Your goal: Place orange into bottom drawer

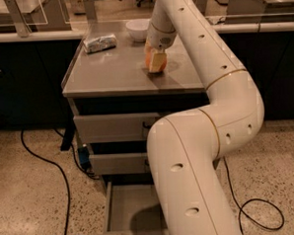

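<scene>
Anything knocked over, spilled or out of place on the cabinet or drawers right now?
Nothing stands out. The hand is down at the orange on the cabinet top; the white bowl sits upright behind it, the foil packet lies at the back left, and the bottom drawer is pulled open.

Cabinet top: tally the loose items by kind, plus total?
orange: 1
white bowl: 1
silvery packet: 1
Total: 3
The end effector is down at the orange, on the right side of the cabinet top.
</scene>
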Robot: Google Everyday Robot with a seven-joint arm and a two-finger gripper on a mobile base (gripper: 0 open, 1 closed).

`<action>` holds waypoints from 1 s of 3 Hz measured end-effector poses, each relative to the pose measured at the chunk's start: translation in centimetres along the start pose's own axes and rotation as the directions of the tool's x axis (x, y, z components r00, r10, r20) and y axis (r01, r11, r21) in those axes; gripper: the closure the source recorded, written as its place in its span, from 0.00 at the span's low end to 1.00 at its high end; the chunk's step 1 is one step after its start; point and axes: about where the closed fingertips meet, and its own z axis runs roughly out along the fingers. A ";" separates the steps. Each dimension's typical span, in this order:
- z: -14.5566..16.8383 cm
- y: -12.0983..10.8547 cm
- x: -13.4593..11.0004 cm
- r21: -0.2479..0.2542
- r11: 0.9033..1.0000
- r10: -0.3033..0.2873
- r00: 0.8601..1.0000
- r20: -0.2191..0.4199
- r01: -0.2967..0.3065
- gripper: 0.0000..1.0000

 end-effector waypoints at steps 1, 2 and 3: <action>0.0 0.0 0.0 0.000 1.000 0.000 1.000 0.000 0.000 1.00; 0.0 0.0 0.0 0.001 1.000 0.000 1.000 0.001 0.000 1.00; -2.1 -0.7 -0.8 0.052 0.999 -0.017 0.999 0.051 0.015 1.00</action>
